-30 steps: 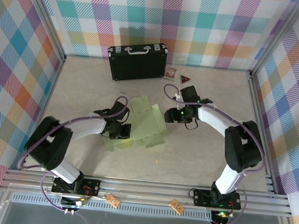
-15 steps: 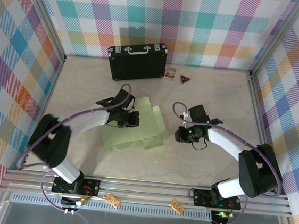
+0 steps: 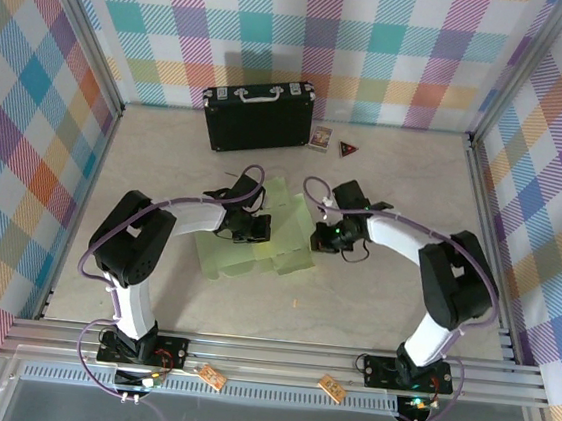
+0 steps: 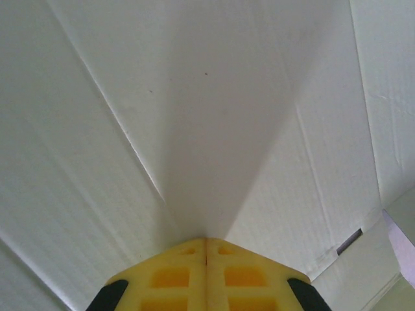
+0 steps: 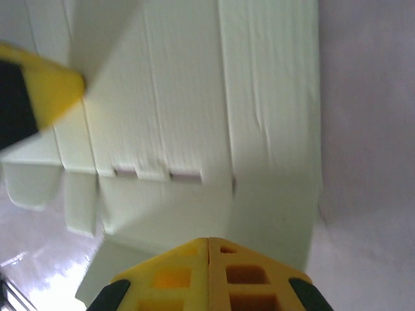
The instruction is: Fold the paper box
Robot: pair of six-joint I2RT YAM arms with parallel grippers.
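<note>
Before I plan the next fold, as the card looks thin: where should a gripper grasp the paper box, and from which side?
On the paper box, probably the free right-hand flap, pinched at its edge, coming in low from the right, beside the right gripper. The card lies nearly flat on the table, so its top face offers nothing to pinch; only an outer edge does.

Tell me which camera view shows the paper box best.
The top external view: there the paper box shows nearly its whole pale green outline, flaps spread flat. The left wrist view gives a close-up of one creased panel, with few edges to judge its shape. The right wrist view shows a blurred stretch with slots and small flaps.
</note>
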